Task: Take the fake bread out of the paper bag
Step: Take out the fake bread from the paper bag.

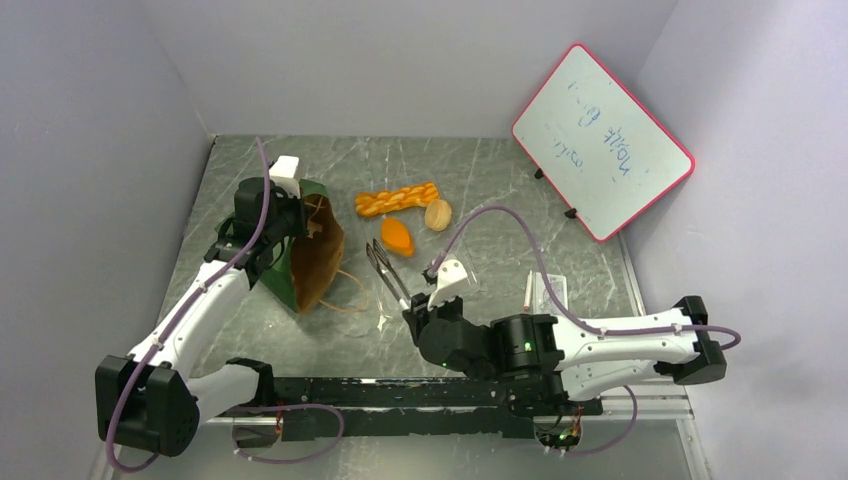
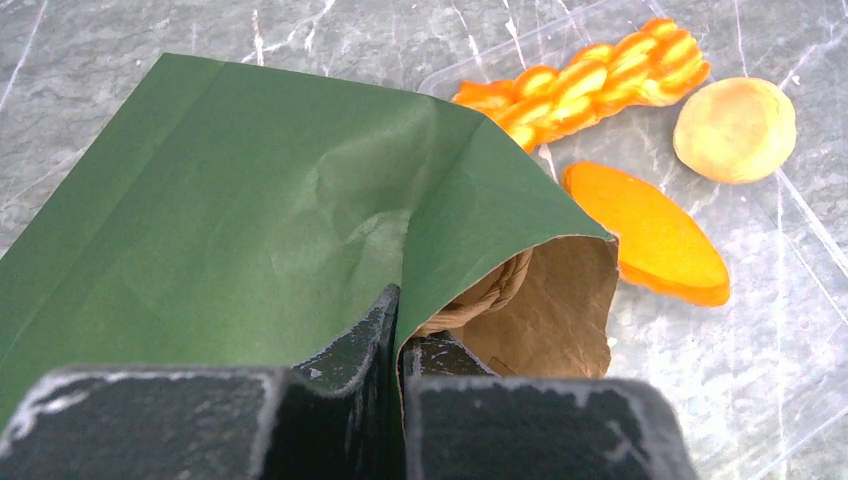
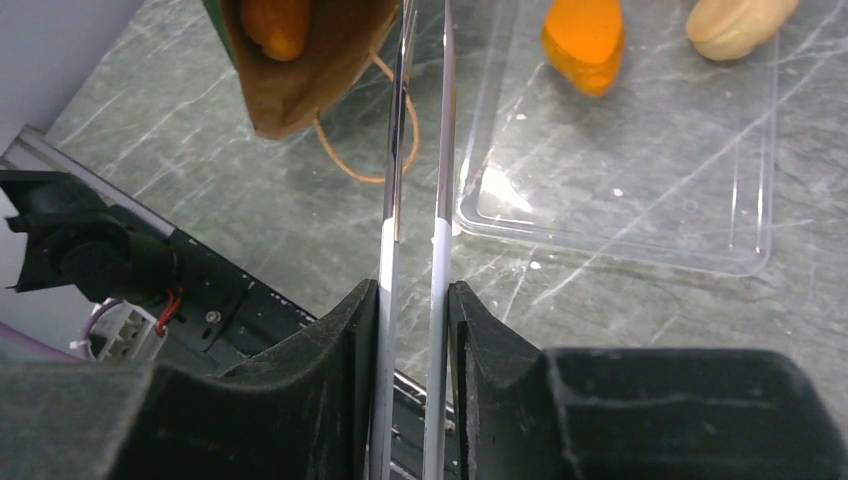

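Observation:
The dark green paper bag lies tilted on the table at left, its brown mouth facing right; it also shows in the left wrist view. My left gripper is shut on the bag's upper edge. One orange roll sits inside the bag's mouth. A braided loaf, an orange oval roll and a pale round bun lie on a clear plastic tray. My right gripper is shut on metal tongs, whose tips point toward the bag.
A red-framed whiteboard leans at the back right. The bag's tan loop handle trails on the table by its mouth. A black rail runs along the near edge.

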